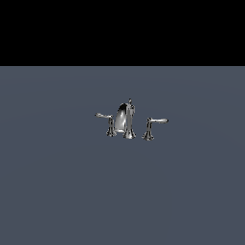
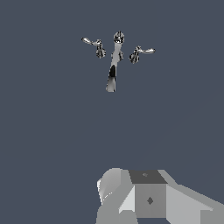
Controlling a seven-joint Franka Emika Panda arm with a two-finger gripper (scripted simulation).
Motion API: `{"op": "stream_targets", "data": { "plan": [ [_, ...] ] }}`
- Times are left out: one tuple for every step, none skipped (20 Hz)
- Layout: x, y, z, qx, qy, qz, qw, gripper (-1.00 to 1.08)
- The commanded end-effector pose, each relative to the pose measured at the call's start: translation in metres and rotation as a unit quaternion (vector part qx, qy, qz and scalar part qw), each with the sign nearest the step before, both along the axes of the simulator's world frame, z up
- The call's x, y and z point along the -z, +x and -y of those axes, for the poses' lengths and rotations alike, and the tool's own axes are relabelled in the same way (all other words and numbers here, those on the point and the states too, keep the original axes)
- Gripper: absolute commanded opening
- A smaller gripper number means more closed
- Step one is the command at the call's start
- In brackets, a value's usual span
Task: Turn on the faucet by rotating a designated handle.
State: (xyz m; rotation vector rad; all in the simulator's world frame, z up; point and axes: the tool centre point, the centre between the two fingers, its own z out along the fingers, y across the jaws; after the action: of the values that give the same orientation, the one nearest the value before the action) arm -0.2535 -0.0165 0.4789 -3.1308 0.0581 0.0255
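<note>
The handle (image 1: pixel 106 122), a thin chrome lever on a flared post, stands on the exterior view's left of the faucet (image 1: pixel 127 120), whose tall arched spout is topped by a knob, while a twin lever (image 1: pixel 153 126) points the other way on the spout's right. All three pieces gleam mirror-bright on a flat, matte slate-grey floor (image 1: pixel 57 191), small and hard to read in detail. The gripper appears in neither view, so its opening cannot be told; only a grey, blocky arm part (image 2: pixel 148 197) shows in the wrist view, well apart from the faucet.

End effector (image 2: pixel 151 199) cut off at the wrist view's edge, fingers unseen; faucet (image 1: pixel 126 120) detail too small.
</note>
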Motion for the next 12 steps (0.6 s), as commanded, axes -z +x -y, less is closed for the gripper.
{"op": "stream_targets", "data": {
  "plan": [
    [0.0,0.0,0.0,0.0,0.0,0.0,1.0,-1.0],
    [0.0,0.0,0.001,0.0,0.0,0.0,1.0,-1.0],
    [0.0,0.0,0.002,0.001,0.0,0.0,1.0,-1.0],
    [-0.001,0.0,0.004,0.002,0.0,0.001,1.0,-1.0],
    [-0.002,-0.001,0.008,0.004,-0.001,0.001,1.0,-1.0],
    [-0.003,-0.001,0.012,0.006,-0.001,0.002,1.0,-1.0],
    [-0.004,-0.002,0.015,0.007,-0.002,0.002,1.0,-1.0],
    [-0.004,-0.003,0.018,0.008,-0.002,0.003,1.0,-1.0],
    [-0.005,-0.003,0.02,0.008,-0.002,0.003,1.0,-1.0],
    [-0.005,-0.004,0.021,0.008,-0.002,0.003,1.0,-1.0],
    [-0.005,-0.004,0.021,0.007,-0.002,0.003,1.0,-1.0],
    [-0.005,-0.004,0.02,0.007,-0.002,0.003,1.0,-1.0]
  ]
}}
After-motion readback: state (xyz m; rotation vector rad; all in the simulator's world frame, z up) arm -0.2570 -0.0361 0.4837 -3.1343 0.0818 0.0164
